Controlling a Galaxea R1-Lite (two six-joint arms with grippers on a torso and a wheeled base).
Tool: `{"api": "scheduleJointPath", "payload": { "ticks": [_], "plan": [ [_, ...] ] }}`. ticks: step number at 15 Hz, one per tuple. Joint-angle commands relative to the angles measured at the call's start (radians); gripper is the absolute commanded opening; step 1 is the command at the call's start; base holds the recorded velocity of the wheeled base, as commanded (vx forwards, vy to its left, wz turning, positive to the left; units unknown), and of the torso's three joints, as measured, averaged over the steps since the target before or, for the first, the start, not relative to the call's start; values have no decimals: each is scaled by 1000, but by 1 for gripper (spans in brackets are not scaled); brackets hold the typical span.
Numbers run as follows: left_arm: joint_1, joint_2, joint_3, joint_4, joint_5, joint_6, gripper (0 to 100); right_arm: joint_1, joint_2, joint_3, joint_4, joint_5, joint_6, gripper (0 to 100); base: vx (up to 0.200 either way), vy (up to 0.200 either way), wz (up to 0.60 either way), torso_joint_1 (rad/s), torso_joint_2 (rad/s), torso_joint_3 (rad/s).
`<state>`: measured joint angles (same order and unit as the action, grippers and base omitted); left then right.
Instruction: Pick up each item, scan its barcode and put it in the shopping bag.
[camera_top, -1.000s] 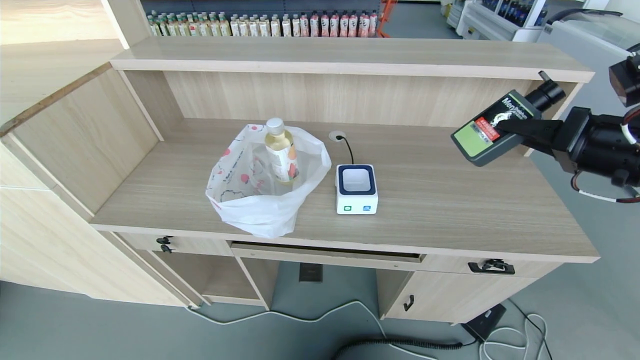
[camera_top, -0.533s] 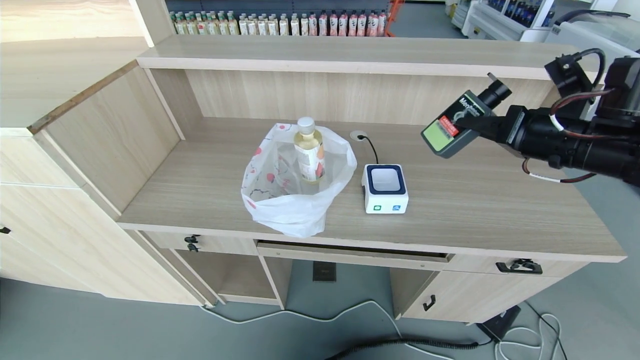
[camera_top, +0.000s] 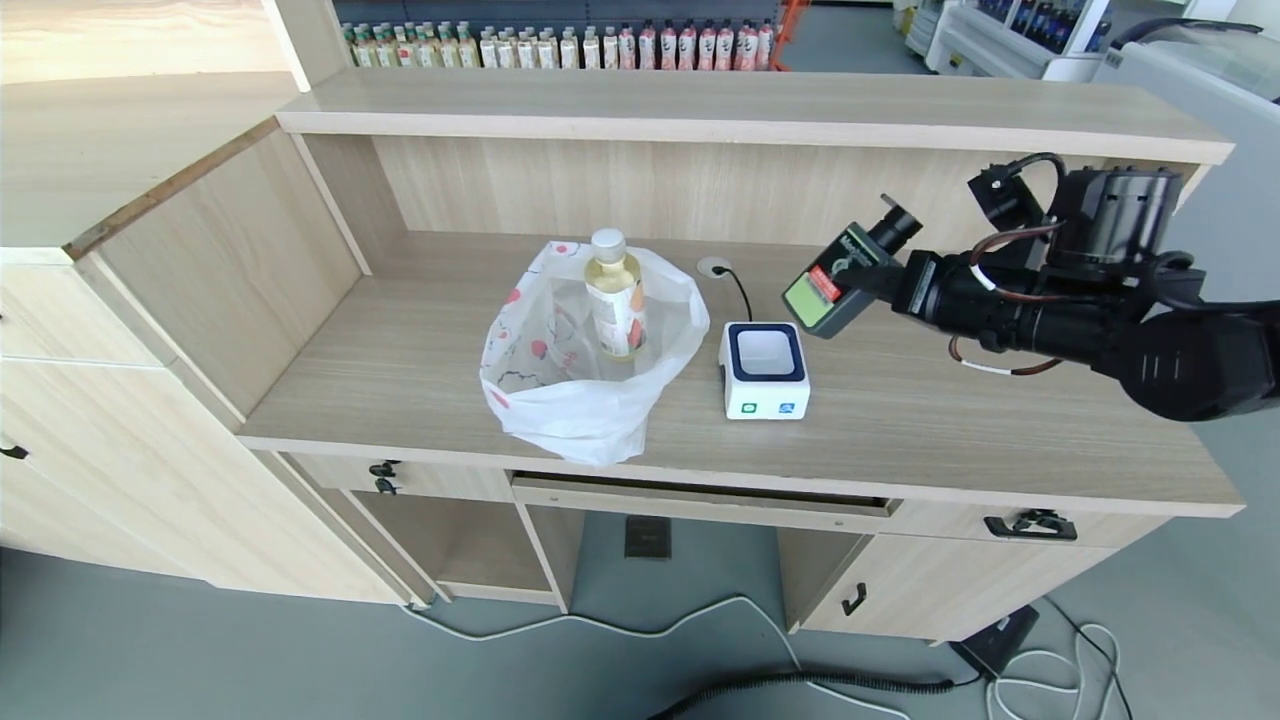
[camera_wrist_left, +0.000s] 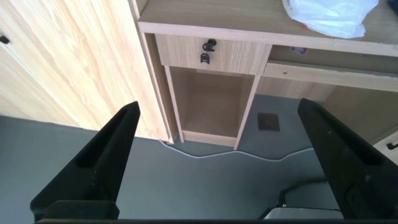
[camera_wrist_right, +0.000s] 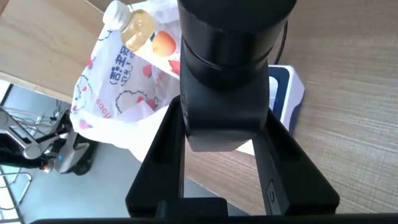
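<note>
A: Over the counter (camera_top: 950, 420), head view, what is held?
B: A dark bottle (camera_top: 835, 280), clamped by the right gripper (camera_top: 878, 282) near the scanner (camera_top: 765, 368), probably for scanning; the shopping bag (camera_top: 570, 400) is set alongside.
A: Left wrist view?
B: The left gripper (camera_wrist_left: 217, 112) is spread wide, empty.
A: Right wrist view?
B: The bottle is gripped between both fingers.

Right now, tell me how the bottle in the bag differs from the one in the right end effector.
The bagged bottle is pale yellow with a white cap; the held bottle is dark with a green label and black cap. The bagged bottle stands upright in the bag; the held bottle is tilted in the air, gripped by the right end effector. Both are capped.
</note>
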<state>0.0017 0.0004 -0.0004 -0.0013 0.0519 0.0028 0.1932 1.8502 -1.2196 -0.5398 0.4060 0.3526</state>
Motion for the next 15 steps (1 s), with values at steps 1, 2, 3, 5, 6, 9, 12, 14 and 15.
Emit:
{"api": "scheduleJointPath", "payload": {
  "ticks": [1, 2, 3, 5, 6, 9, 12, 14, 15],
  "plan": [
    [0, 0, 0, 0, 0, 0, 100, 5, 41, 5, -8, -13, -1, 0, 0, 0, 0, 0, 0, 0],
    [0, 0, 0, 0, 0, 0, 100, 5, 43, 5, -8, -13, -3, 0, 0, 0, 0, 0, 0, 0],
    [0, 0, 0, 0, 0, 0, 100, 5, 57, 5, -8, -15, -20, 0, 0, 0, 0, 0, 0, 0],
    [0, 0, 0, 0, 0, 0, 100, 6, 73, 0, -9, -15, -38, 0, 0, 0, 0, 0, 0, 0],
    [0, 0, 0, 0, 0, 0, 100, 12, 80, -3, -12, -15, -38, 0, 0, 0, 0, 0, 0, 0],
    [0, 0, 0, 0, 0, 0, 100, 31, 112, -3, -65, -15, -38, 0, 0, 0, 0, 0, 0, 0],
    [0, 0, 0, 0, 0, 0, 100, 40, 135, -8, -83, -13, -38, 0, 0, 0, 0, 0, 0, 0],
    [0, 0, 0, 1, 0, 0, 100, 49, 170, -35, -109, -12, -40, 0, 0, 0, 0, 0, 0, 0],
    [0, 0, 0, 0, 0, 0, 100, 52, 184, -51, -111, -12, -40, 0, 0, 0, 0, 0, 0, 0]
  ]
}}
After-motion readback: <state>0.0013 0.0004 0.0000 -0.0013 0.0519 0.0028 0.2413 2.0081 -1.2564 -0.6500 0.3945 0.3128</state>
